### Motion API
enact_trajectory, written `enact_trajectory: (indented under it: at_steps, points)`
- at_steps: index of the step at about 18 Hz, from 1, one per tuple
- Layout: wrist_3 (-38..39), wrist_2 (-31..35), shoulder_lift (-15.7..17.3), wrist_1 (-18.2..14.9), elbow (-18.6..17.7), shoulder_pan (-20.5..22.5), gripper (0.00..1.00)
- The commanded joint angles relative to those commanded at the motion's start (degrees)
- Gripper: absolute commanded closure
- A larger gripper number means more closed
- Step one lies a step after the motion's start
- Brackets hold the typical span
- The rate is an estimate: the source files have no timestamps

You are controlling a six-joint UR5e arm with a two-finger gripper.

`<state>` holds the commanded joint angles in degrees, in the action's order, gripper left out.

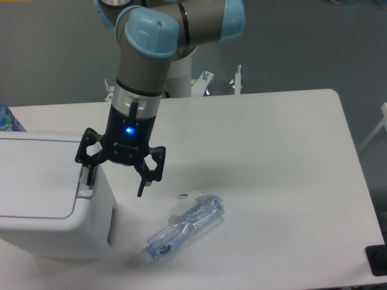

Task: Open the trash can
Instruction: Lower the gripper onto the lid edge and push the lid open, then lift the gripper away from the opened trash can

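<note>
The trash can (51,202) is a large white box-shaped bin at the left of the table, its flat lid down and a grey push tab (84,184) on its right rim. My gripper (115,186) hangs open, pointing down, straddling the bin's right edge. Its left fingertip (89,179) sits right over the grey tab, and I cannot tell if it touches. Its right fingertip (140,191) hangs beside the bin's wall above the table. Nothing is between the fingers.
A crushed clear plastic bottle (184,226) lies on the table right of the bin. A small scrap (181,195) lies near it. A blue-patterned object (7,119) shows at the far left edge. A dark object (376,260) sits at the table's front right corner.
</note>
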<state>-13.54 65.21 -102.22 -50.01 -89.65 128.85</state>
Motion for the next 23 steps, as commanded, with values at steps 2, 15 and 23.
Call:
enact_trajectory:
  at_steps: [2,15,23]
  points:
    - [0.0,0.0,0.0,0.0,0.09,0.0,0.0]
    - [-2.45,9.75,0.0,0.44,0.79,5.17,0.0]
    - [-18.87,13.17,-4.66,0.62,0.88,14.76,0.0]
